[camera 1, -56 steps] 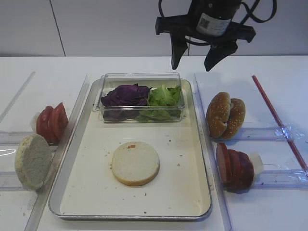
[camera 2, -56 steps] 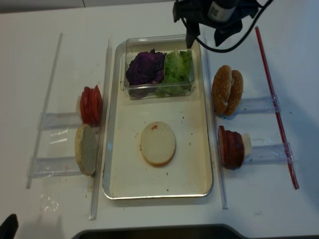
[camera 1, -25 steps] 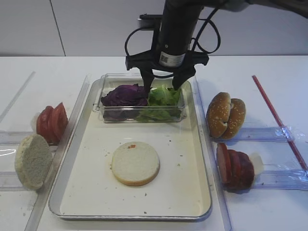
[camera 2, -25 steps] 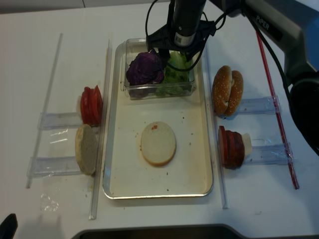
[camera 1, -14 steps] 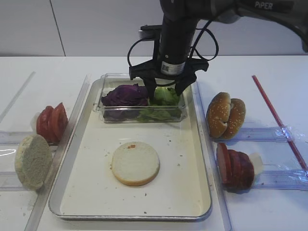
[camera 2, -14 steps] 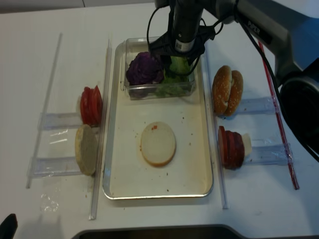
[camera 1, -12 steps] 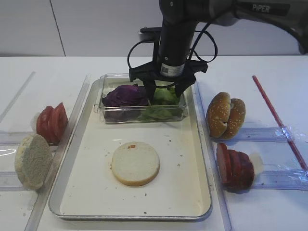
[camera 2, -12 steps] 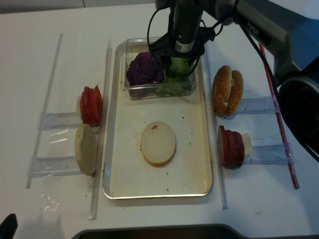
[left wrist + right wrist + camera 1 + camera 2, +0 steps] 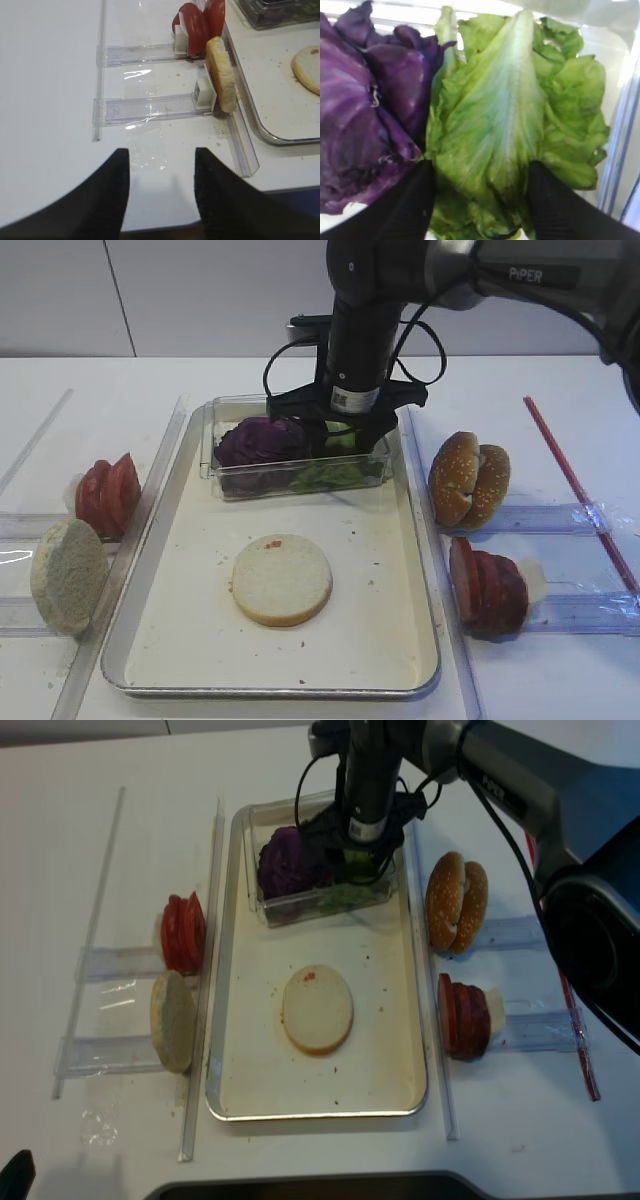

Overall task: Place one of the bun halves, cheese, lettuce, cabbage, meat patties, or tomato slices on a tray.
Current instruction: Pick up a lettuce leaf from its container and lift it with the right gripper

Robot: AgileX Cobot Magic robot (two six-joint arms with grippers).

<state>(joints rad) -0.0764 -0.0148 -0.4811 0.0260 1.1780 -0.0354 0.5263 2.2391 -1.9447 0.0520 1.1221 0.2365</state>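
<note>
Inside the clear plastic box (image 9: 290, 485) at the far end of the tray (image 9: 180, 640), the right gripper (image 9: 479, 187) stands plunged straight down, its two black fingers (image 9: 402, 205) straddling the lettuce (image 9: 505, 130). Wrist view: the pale midrib of the uppermost leaf runs away from the camera, between the fingers and roughly crosswise to their closing line, so the leaf lies directly in the gap rather than to either side. Jaws are spread about the leaf, each finger at a leaf edge; whether they already press it cannot be told. The cabbage (image 9: 365, 110) sits immediately beside the lettuce, touching the left-hand finger, and is the likely thing to be snagged on closure. One pale bun half (image 9: 282, 578) lies flat, cut face up, mid-tray. The left gripper (image 9: 160, 165), jaws apart and empty, hangs well off beyond the tray's left rim at the table's near left corner; the right arm is plainly the nearer.
</note>
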